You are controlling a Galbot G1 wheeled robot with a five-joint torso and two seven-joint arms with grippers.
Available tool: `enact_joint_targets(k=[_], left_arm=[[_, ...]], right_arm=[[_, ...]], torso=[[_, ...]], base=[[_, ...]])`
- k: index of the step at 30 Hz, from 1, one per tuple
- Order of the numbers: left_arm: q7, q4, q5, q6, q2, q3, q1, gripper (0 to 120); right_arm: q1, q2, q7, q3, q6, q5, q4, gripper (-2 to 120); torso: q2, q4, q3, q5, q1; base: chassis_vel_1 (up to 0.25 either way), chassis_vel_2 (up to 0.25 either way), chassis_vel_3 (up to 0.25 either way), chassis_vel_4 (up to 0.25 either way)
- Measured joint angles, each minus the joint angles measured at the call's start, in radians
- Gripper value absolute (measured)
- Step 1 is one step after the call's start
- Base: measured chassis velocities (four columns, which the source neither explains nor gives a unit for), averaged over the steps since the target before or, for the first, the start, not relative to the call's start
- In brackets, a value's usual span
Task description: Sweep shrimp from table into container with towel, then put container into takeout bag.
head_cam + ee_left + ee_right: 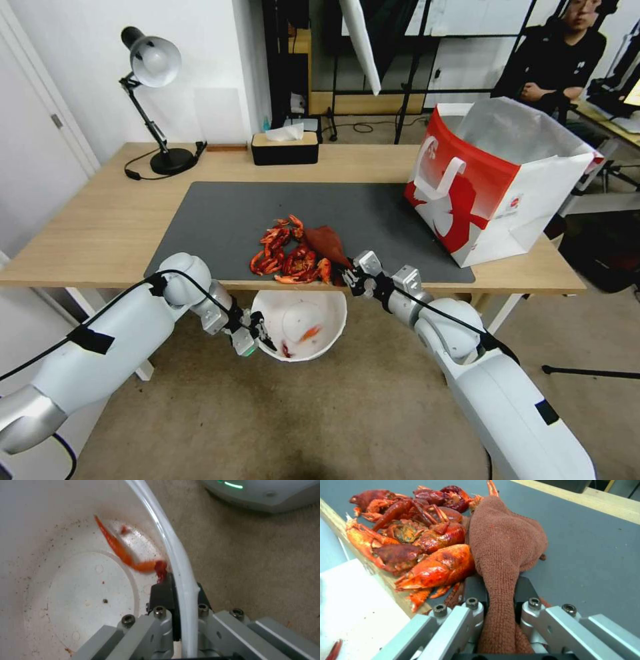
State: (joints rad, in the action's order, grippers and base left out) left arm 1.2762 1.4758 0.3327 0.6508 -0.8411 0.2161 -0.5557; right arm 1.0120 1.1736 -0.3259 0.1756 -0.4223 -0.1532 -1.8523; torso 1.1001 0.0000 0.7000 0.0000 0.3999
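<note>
Head view, left to right: the left pincer [257, 333] hangs below the near edge of the table [100, 220] with its jaws closed on the rim of the container [300, 325], one finger inside the wall and one outside, as the left wrist view confirms at the rim [181, 562]. The white bowl is held just under the table edge, its mouth open upward, with a few red pieces [123, 552] lying on its floor.

Directly above and just behind the bowl, the shrimp [288, 252] lie in a loose heap on the dark grey mat [220, 220], right at the near edge. The right wrist view shows the heap [420, 535] reaching the wooden lip, with the container's white wall below that lip.

Immediately right of the heap, the towel [327, 243] touches the pile along its flank. The right pincer [352, 275] grips the towel's bunched tail [501, 605] tightly between closed jaws; the cloth's long axis runs away from the pincer, across the mat, alongside the shrimp.

Judgement: the pile lies to the left of the towel and the bowl toward the robot, so the sweep must carry leftward and nearward over the edge. The right arm is the nearer.

Farthest right, the takeout bag [493, 180] stands upright and open, well apart.
</note>
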Motion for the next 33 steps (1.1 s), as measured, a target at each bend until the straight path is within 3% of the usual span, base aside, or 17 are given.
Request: enact_joint_targets(k=[33], left_arm=[[0.003, 0.006, 0.0, 0.0, 0.008, -0.007, -0.01, 0]], right_arm=[[0.167, 0.014, 0.004, 0.016, 0.018, 0.086, -0.139, 7]], torso=[[0.0, 0.0001, 0.0, 0.0, 0.0]], base=[[0.0, 0.0, 0.0, 0.0]])
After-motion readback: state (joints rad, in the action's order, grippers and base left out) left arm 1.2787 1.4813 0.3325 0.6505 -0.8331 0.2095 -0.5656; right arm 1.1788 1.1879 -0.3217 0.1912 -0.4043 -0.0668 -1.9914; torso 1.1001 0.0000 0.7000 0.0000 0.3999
